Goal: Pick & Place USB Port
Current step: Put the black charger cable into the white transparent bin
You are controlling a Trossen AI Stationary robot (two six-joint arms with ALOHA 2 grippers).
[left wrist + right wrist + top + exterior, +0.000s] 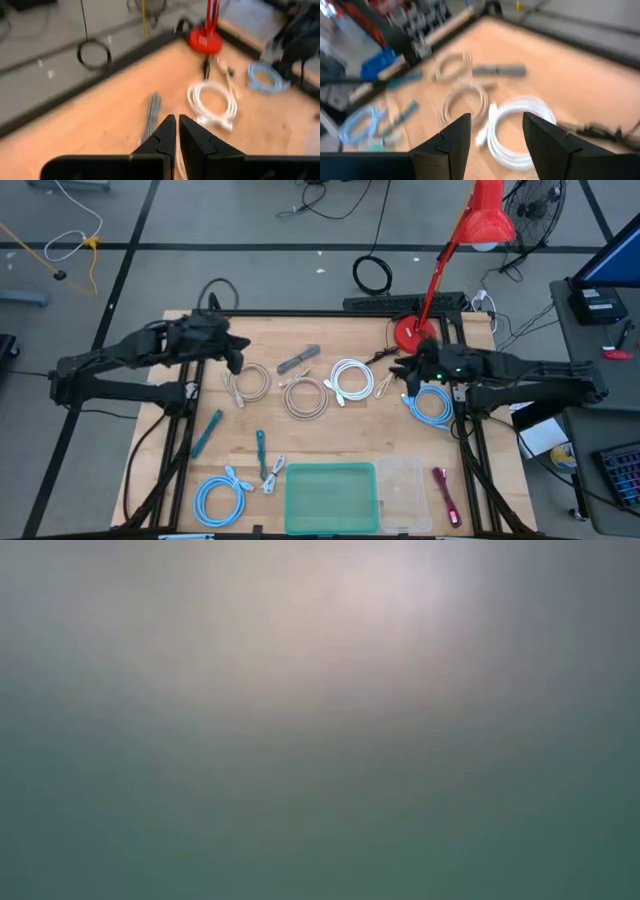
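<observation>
The USB port, a flat grey bar [298,361], lies on the wooden table at the far middle; it also shows in the left wrist view [151,112] and the right wrist view [500,70]. My left gripper [238,356] hovers left of it, raised, its fingers [177,118] shut with nothing between them. My right gripper [400,370] hangs at the right, above the table near a white coiled cable [350,378], its fingers [495,117] open and empty. The low view is a blur and shows nothing.
Beige cable coils [250,383] [306,397] and blue coils [432,404] [222,495] lie about. Teal pieces [206,432] [261,448] lie at the left. A green tray [330,498] and a clear box [404,495] stand at the near edge. A red lamp's base [410,332] stands at the far right.
</observation>
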